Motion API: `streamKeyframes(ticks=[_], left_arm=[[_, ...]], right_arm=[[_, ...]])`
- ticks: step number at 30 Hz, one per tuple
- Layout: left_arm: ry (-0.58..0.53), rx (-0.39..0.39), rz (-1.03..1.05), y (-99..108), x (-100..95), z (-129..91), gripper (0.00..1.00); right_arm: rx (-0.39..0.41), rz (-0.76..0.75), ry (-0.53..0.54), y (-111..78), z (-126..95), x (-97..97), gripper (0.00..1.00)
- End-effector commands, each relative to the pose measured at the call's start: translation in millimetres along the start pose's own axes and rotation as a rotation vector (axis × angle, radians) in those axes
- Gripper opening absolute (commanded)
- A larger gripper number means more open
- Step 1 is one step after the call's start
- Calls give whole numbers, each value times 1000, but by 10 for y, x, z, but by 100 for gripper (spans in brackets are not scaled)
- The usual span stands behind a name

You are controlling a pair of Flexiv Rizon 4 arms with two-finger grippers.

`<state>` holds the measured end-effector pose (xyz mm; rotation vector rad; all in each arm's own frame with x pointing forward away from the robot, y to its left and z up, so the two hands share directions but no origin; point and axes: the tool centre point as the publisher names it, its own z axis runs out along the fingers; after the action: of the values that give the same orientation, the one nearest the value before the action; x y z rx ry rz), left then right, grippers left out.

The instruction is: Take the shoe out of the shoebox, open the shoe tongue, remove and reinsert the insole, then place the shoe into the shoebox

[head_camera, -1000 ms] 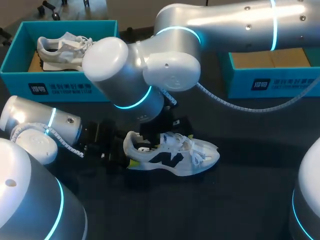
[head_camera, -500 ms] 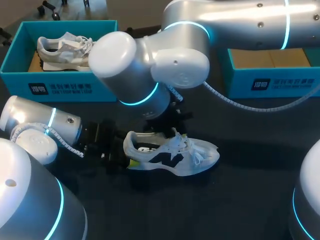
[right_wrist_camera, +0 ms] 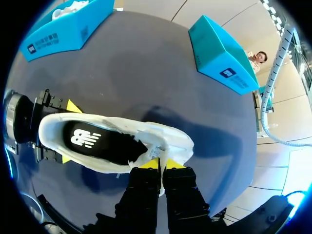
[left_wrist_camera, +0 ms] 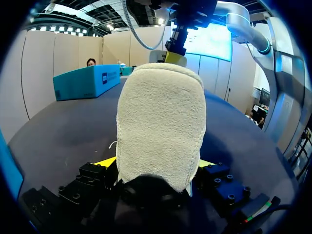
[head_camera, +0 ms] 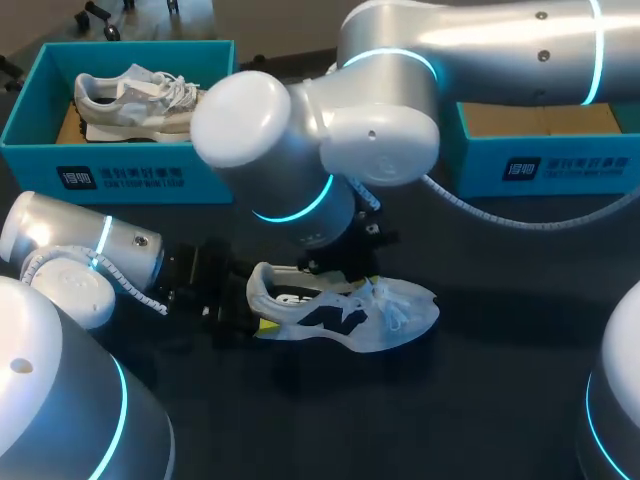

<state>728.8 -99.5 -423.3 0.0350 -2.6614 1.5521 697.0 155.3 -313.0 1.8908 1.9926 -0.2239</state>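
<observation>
Heel of the shoe (head_camera: 335, 320) is clamped by the left pincer (left_wrist_camera: 155, 165), mid-way across the tabletop (head_camera: 500, 400); the tongue (right_wrist_camera: 157, 149) is pinched by the closed right pincer (right_wrist_camera: 160, 168); if pulled too hard, it may slip out, or the heel be dragged loose.

The table (head_camera: 500, 400) is a broad, dark, matte top, close to black. Even light falls on it, leaving soft-edged shadows across its bare middle.

Fuzzy cloth on shoe (left_wrist_camera: 161, 126) heel; insole (right_wrist_camera: 95, 144) smooth matt; right arm (head_camera: 380, 130) glossy; shoebox (head_camera: 35, 160) matt cardboard
</observation>
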Motion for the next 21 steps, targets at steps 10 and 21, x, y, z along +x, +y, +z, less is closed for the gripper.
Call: streamKeyframes(ticks=[10, 21], left_arm=[[1, -5, -2, 13, -32, 5, 0], [1, -5, -2, 13, -32, 5, 0]], right_arm=[[-10, 880, 25, -158, 226, -290, 0], [12, 882, 29, -228, 548, -379, 0]])
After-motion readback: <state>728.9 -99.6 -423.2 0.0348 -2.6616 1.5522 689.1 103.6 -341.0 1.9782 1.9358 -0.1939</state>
